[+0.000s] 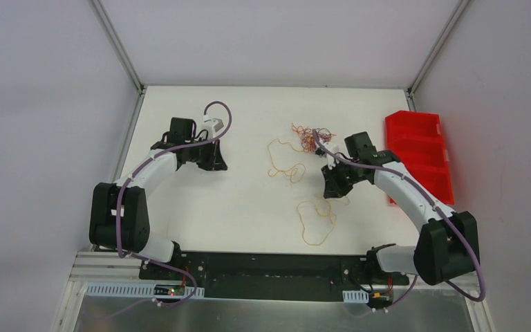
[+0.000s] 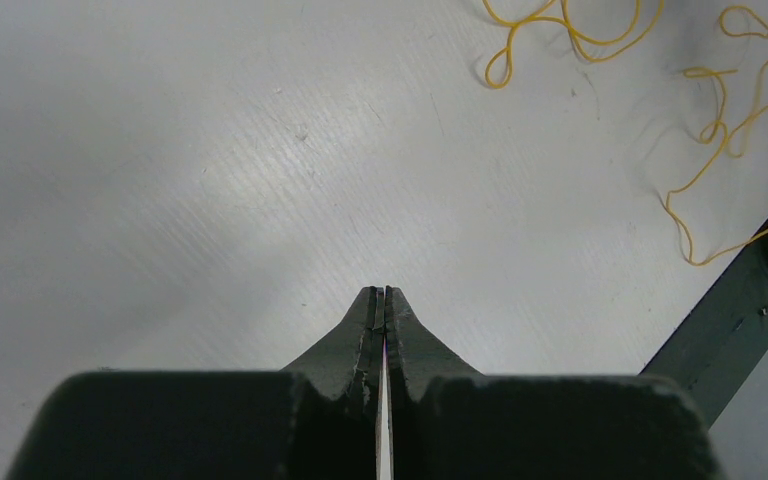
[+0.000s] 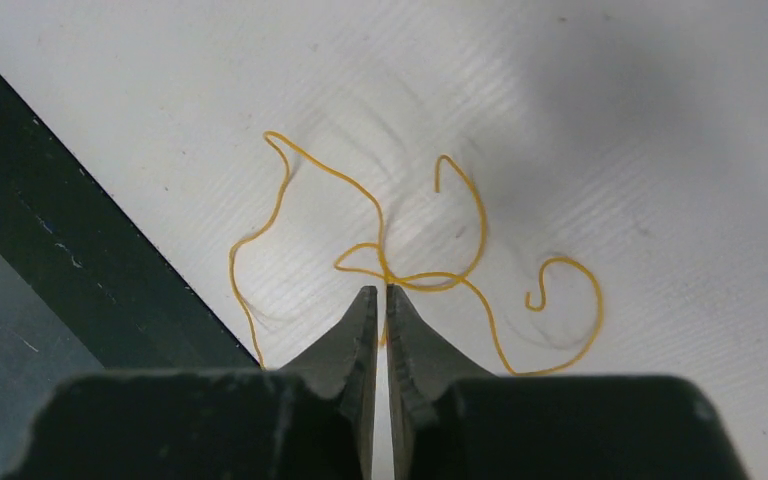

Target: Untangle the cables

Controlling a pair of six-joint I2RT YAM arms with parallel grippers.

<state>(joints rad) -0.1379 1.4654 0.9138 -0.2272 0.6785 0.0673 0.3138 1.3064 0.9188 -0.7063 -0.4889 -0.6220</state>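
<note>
Fingers (image 3: 380, 292) meet thin, looping orange-yellow cable (image 3: 480, 215).

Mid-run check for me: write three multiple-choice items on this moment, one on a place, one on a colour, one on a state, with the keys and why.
1. Where on the table does the red bin stand?
A. at the right edge
B. at the left edge
C. in the middle, between the arms

2. What colour is the cable at the tip of the right tool?
A. blue-purple
B. black
C. orange-yellow

3. How do the jaws of the left tool stand?
A. wide open
B. shut, with nothing visible between them
C. shut on a red cable

Key:
1 A: in the top view the bin sits at the right edge, beyond the right arm.
2 C: the right wrist view shows an orange-yellow loop crossing at the tool's tip.
3 B: the left wrist view shows the fingers pressed together over bare table.
</note>
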